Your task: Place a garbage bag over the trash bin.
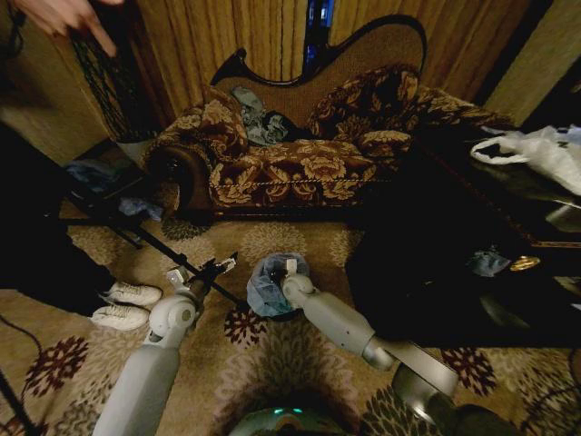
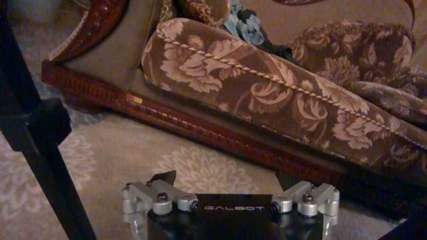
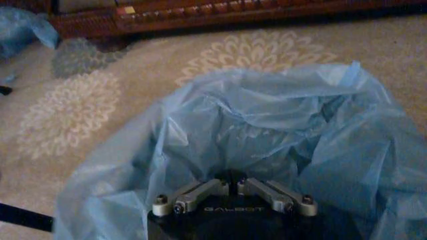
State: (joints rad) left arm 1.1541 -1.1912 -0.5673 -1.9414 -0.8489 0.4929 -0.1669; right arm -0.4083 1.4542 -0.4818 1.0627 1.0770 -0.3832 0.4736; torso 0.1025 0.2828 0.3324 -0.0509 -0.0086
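- Bag [image 1: 269, 283] draped over bin [image 1: 289, 315] on rug between both arms, near sofa [image 1: 290, 168].
- Right pincer [image 3: 233, 186] inside bag mouth, clenched, film bunched around it; grip on film can't tell.
- Left pincer [image 1: 221, 265] released, idle beside bag, near tripod leg [image 1: 172, 254].
- Risk: withdrawing right arm drags thin film off rim, or tips light bin.
- Risk: film snagging, tearing on pincer.

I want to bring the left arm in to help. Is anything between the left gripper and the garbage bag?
Yes, the black tripod leg. In the head view carpet and the tripod leg separate the left gripper from the garbage bag, where the right gripper already is. The black tripod leg passes under the left arm and on between them.
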